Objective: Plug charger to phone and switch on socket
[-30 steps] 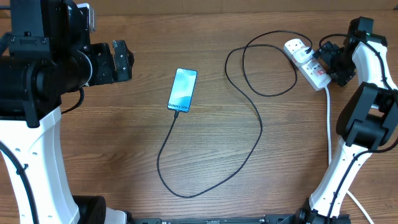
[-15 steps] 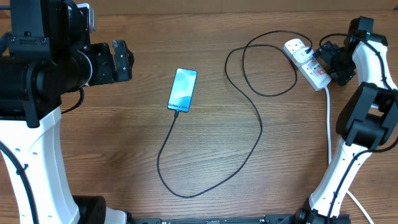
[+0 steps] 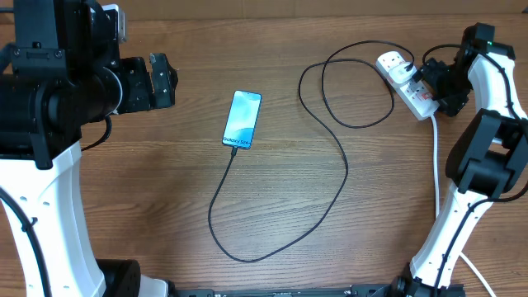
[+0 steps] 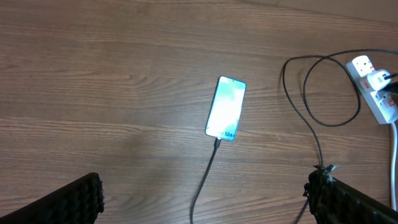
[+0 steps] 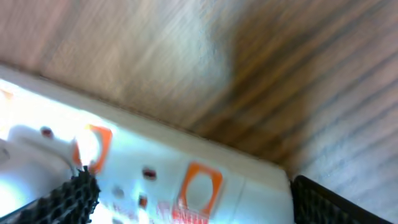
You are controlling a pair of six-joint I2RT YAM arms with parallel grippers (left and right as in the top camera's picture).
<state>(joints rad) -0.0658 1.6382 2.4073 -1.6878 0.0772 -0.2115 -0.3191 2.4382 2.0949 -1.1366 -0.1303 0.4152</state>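
My right gripper [image 5: 205, 196] has its jaws spread wide and holds nothing. Its two dark fingertips [image 5: 71, 196] show at the bottom corners of the right wrist view. Close under them lies the socket [image 5: 161, 155], white, with orange-framed switches [image 5: 200, 186]. The view is blurred, so I cannot tell whether a finger touches it. From overhead, this gripper [image 3: 431, 82] hangs over the near half of the socket [image 3: 402, 76] at the far right of the table [image 3: 124, 181].

My left gripper [image 4: 205, 205] is also wide open and empty. It is held above the far left of the table [image 3: 163, 80], well apart from everything.

The phone [image 3: 242, 120] lies flat near the middle of the table, screen lit blue, tilted a little. The charger [image 3: 342, 165] has its small connector [image 3: 234, 149] at the phone's near edge. From there the cable sweeps toward me, curves right and runs up in a loop to the far end of the socket. A thick white cord [image 3: 436, 165] leaves the socket's near end and runs down the right side.
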